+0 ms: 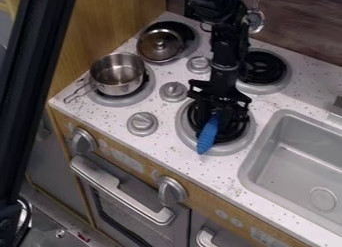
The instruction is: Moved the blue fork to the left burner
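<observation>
Arm check: the matte-black, jointed robot arm (225, 48) is reading near-uniform black, with faint grey highlights catching on its edges. The bulky, dark upper joint housing (215, 7) is looking rounded and lumpy, stacked from several blocks. The slimmer black lower section (227, 43) is running as a boxy column, slightly stepped in outline. A narrow dull-grey band (225, 67) is ringing it above the wrist. The black angular gripper (217, 112) is sporting a wide crosspiece (220, 94), flat-looking, with stubby bracket-like ends sticking out both sides. Finer hardware is blending into the black.
</observation>
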Robot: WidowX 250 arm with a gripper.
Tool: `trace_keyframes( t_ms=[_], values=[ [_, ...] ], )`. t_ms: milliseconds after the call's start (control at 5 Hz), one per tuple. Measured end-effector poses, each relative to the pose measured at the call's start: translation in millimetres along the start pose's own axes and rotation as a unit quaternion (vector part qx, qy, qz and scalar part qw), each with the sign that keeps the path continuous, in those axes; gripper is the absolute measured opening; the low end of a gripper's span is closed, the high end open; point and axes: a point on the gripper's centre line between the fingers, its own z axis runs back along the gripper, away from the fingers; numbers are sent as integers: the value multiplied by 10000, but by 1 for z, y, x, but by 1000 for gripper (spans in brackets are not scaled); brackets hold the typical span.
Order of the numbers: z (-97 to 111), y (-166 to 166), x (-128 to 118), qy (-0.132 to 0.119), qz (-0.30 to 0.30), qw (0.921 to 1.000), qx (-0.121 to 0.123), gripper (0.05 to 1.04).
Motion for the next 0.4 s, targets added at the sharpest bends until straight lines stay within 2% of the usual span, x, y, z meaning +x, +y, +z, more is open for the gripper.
trace_keyframes(
  t_ms=[200,400],
  values=[
    [13,-5,-2,-99,-91,9999,-8,952],
    [45,-13,-1,-448,-270,9986,69,997]
  ],
)
